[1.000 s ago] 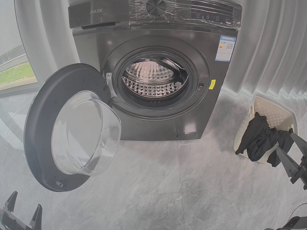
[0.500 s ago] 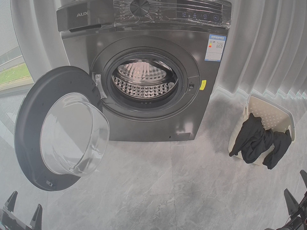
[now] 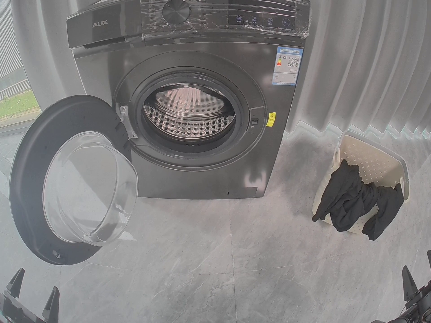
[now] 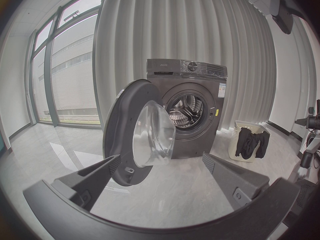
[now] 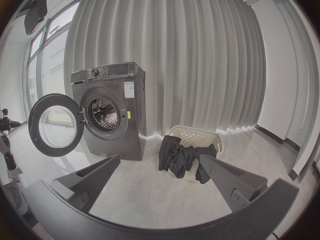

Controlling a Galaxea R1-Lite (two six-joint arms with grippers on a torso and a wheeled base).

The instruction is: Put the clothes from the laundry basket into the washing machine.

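Observation:
The grey washing machine (image 3: pixel 188 113) stands ahead with its round door (image 3: pixel 67 180) swung wide to the left, and the steel drum (image 3: pixel 188 108) looks bare. A cream laundry basket (image 3: pixel 377 155) sits on the floor to the machine's right. Black clothes (image 3: pixel 350 198) hang over its front rim. My right gripper (image 3: pixel 418 265) is open and holds nothing, low at the right and well short of the basket. In the right wrist view the gripper (image 5: pixel 159 159) faces the clothes (image 5: pixel 178 155). Low at the left, my left gripper (image 3: pixel 35 284) is open and holds nothing; its own view (image 4: pixel 160 159) faces the door (image 4: pixel 133 130).
Grey tiled floor (image 3: pixel 233 256) stretches between me and the machine. Pleated white curtains (image 3: pixel 372 54) hang behind the machine and the basket. A large window (image 4: pixel 66 67) lies to the left. The open door juts out over the floor on the left.
The camera has turned, so the whole scene slid left. My right gripper has drawn back from beside the black clothes to the lower right corner. The left gripper keeps its place in the head view.

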